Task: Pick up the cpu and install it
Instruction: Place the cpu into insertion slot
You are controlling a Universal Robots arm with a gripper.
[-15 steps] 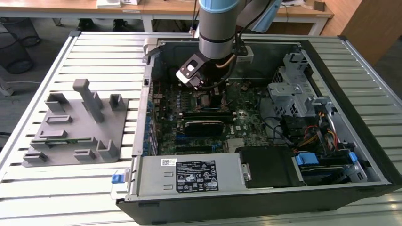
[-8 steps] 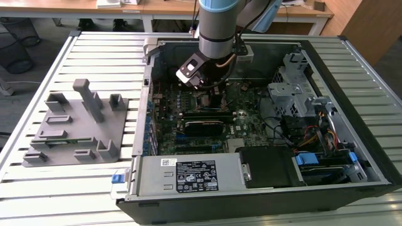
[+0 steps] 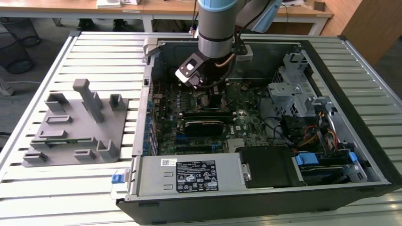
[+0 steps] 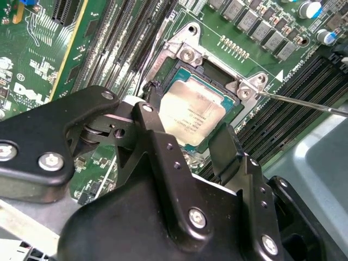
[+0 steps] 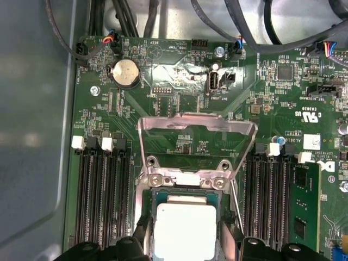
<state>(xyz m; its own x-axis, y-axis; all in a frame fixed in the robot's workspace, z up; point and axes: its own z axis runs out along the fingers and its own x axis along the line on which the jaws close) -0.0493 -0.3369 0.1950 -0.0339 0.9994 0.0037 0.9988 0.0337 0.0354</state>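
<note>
Cpu [image 4: 191, 109] lies within the socket [image 4: 179, 68], with my pincer [image 4: 186, 124] above the socket. I do not grip it. It must sit level and square.

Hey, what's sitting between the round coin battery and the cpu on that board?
In the first wrist view, the socket's metal load plate, flipped up open, stands between the coin battery and the cpu, its hinge bracket nearest the cpu.
</note>
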